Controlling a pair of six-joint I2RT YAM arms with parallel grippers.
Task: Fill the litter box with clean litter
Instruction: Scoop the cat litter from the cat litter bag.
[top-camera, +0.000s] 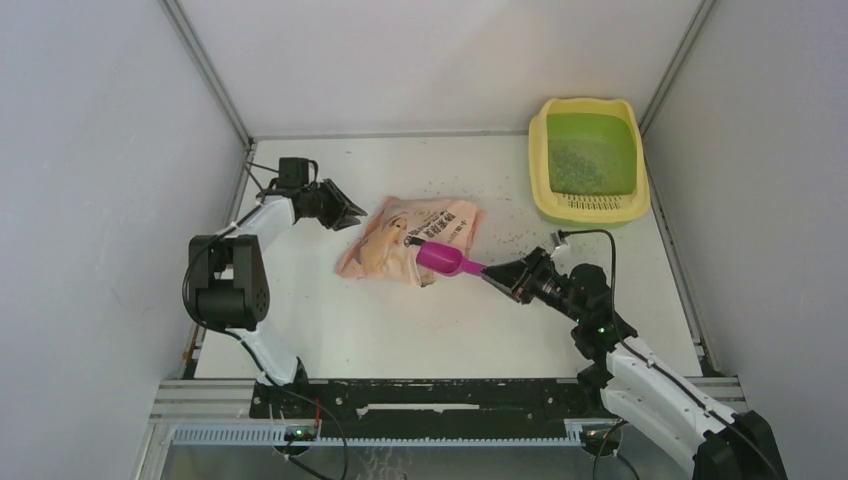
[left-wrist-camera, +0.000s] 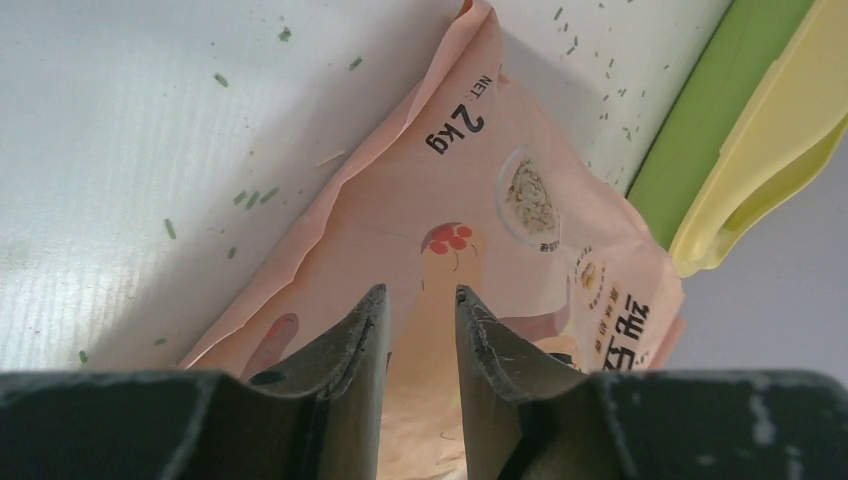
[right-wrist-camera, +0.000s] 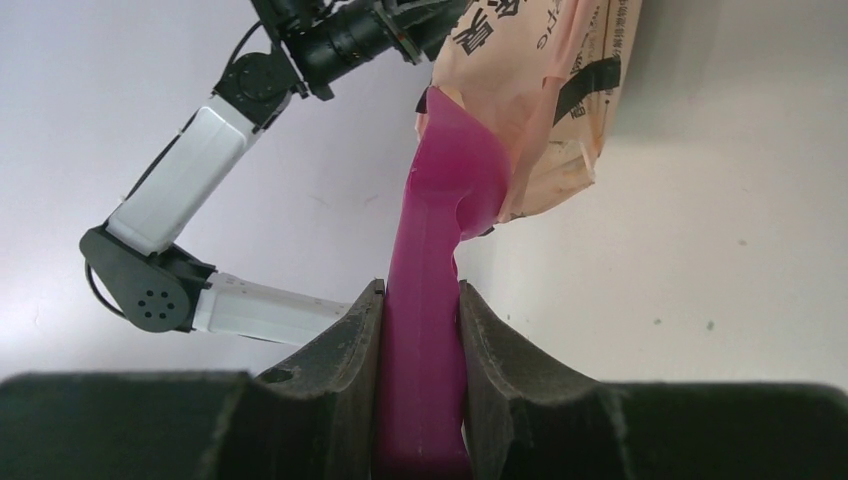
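Observation:
The litter box (top-camera: 546, 195), with a pale yellow rim and a green basin, stands at the far right, and litter (top-camera: 572, 165) covers part of its floor. Its rim also shows in the left wrist view (left-wrist-camera: 760, 130). A peach-pink bag (top-camera: 400, 232) lies mid-table. My right gripper (top-camera: 497, 272) is shut on the handle of a magenta scoop (top-camera: 445, 260), whose head is at the bag's near-right mouth (right-wrist-camera: 440, 190). The scoop's contents are hidden. My left gripper (top-camera: 348, 213) is at the bag's far-left end, part open and empty.
Loose granules (top-camera: 500, 235) are scattered on the white table between the bag and the box, and near the bag's edge (left-wrist-camera: 250, 198). Grey walls close in the left, right and back. The left arm (right-wrist-camera: 190, 170) shows beyond the scoop.

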